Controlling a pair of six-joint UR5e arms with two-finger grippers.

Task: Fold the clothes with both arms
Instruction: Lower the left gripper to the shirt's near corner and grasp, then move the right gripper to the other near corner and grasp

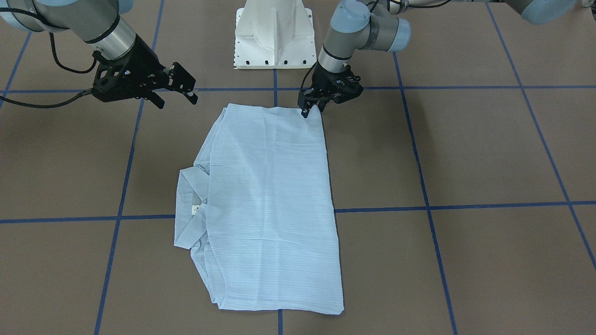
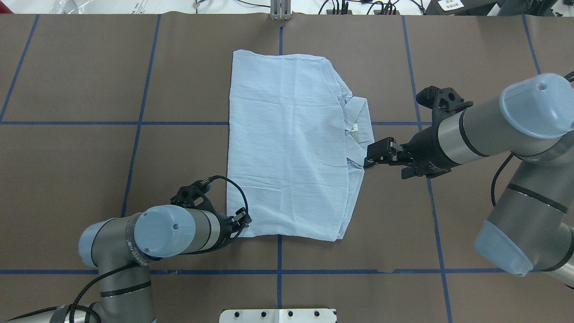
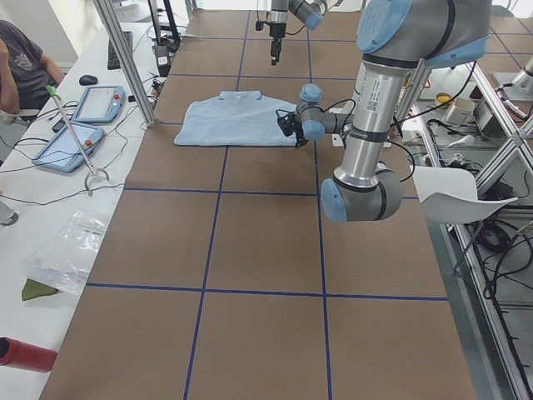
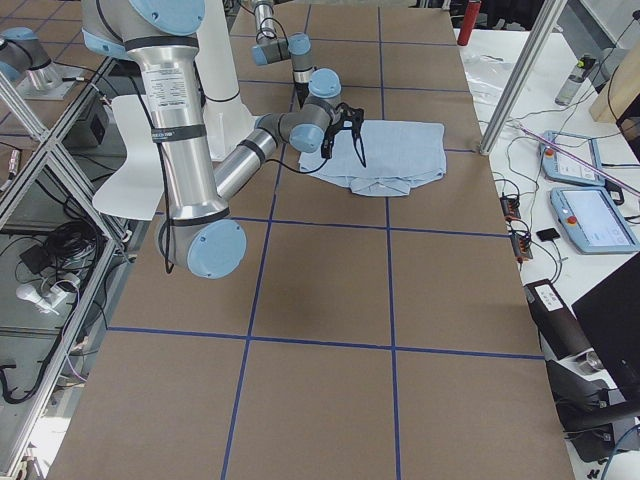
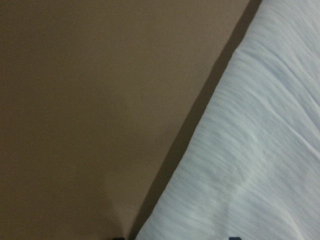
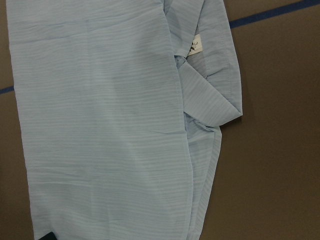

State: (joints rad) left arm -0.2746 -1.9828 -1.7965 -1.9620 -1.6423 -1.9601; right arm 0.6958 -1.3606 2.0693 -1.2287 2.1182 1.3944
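The pale blue striped shirt (image 1: pixel 270 195) (image 2: pixel 287 143) (image 6: pixel 100 125) lies folded into a flat rectangle at the table's middle. Its collar (image 2: pixel 358 125) (image 1: pixel 188 204) sticks out on the robot's right side. My left gripper (image 1: pixel 313 110) (image 2: pixel 245 220) is down at the shirt's corner nearest the robot. Its fingers stand wide apart with the cloth edge (image 5: pixel 250 150) between them. My right gripper (image 1: pixel 179 100) (image 2: pixel 368 158) (image 4: pixel 345 150) hovers open above the table beside the collar side, holding nothing.
The white pedestal base (image 1: pixel 274 37) stands just behind the shirt. Blue tape lines cross the brown table (image 2: pixel 89 179). Along the far side bench there are tablets (image 3: pixel 96 104) (image 4: pixel 595 215), cables, and a seated person (image 3: pixel 21 58).
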